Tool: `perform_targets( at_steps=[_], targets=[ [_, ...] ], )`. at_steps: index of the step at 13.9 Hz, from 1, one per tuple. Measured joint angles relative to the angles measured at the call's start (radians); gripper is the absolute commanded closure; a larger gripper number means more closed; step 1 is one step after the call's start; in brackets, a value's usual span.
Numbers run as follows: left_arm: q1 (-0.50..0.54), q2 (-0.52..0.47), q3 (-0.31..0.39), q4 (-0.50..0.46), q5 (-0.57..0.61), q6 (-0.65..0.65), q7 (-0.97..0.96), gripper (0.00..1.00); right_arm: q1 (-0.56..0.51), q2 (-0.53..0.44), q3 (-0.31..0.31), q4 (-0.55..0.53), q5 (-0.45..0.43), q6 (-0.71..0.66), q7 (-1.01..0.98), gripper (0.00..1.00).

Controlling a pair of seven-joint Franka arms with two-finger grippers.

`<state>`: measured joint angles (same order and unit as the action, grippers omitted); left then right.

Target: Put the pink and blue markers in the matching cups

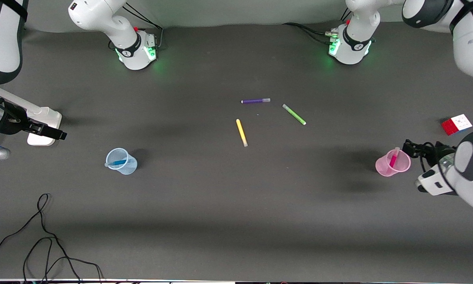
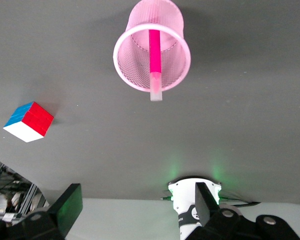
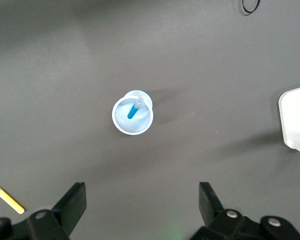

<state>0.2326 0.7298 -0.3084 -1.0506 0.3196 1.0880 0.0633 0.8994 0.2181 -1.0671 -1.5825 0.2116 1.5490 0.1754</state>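
Observation:
The pale blue cup (image 1: 121,161) stands toward the right arm's end of the table with the blue marker (image 1: 116,163) inside it; both also show in the right wrist view, the cup (image 3: 132,114) and the marker (image 3: 134,108). The pink cup (image 1: 393,163) stands toward the left arm's end with the pink marker (image 1: 393,157) leaning in it, pale cap over the rim; the left wrist view shows the cup (image 2: 151,52) and the marker (image 2: 154,60). My left gripper (image 1: 411,148) (image 2: 137,205) is open and empty beside the pink cup. My right gripper (image 1: 59,135) (image 3: 141,200) is open and empty, apart from the blue cup.
A purple pen (image 1: 255,101), a green pen (image 1: 294,114) and a yellow pen (image 1: 241,132) lie mid-table. A colour cube (image 1: 456,124) (image 2: 29,121) lies near the pink cup. A white block (image 1: 43,118) (image 3: 296,122) sits by the right gripper. Black cables (image 1: 43,236) trail along the near edge.

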Motion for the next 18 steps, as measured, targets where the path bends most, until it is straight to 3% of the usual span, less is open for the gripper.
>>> perform_targets(
  at_steps=[2,3,6,8,10,11,13,16,18],
  targets=[
    [0.005,-0.074,0.001,0.003,-0.044,0.029,0.000,0.00,-0.041,-0.010,0.034,0.001,0.002,-0.004,-0.008,0.00],
    [0.010,-0.117,0.001,-0.001,-0.072,0.048,0.000,0.00,-0.117,-0.027,0.110,0.002,0.002,-0.013,-0.026,0.00],
    [0.043,-0.274,0.003,-0.099,-0.164,0.174,0.000,0.00,-0.486,-0.096,0.472,-0.001,0.000,-0.038,-0.109,0.00],
    [0.063,-0.384,0.004,-0.231,-0.204,0.283,0.000,0.00,-0.725,-0.135,0.721,-0.006,-0.033,-0.046,-0.138,0.00],
    [0.066,-0.481,0.004,-0.369,-0.225,0.380,0.000,0.00,-0.891,-0.158,0.935,-0.015,-0.073,-0.046,-0.140,0.00],
    [0.064,-0.526,0.004,-0.432,-0.238,0.425,0.000,0.00,-0.918,-0.168,0.988,-0.020,-0.082,-0.046,-0.140,0.00],
    [0.032,-0.608,0.028,-0.535,-0.262,0.484,0.000,0.00,-0.914,-0.214,1.017,-0.058,-0.086,-0.023,-0.139,0.00],
    [-0.133,-0.685,0.190,-0.588,-0.313,0.497,0.000,0.00,-0.868,-0.300,1.014,-0.142,-0.111,0.026,-0.128,0.00],
    [-0.197,-0.703,0.247,-0.589,-0.318,0.497,-0.006,0.00,-0.808,-0.311,0.974,-0.148,-0.130,0.045,-0.115,0.00]
  ],
)
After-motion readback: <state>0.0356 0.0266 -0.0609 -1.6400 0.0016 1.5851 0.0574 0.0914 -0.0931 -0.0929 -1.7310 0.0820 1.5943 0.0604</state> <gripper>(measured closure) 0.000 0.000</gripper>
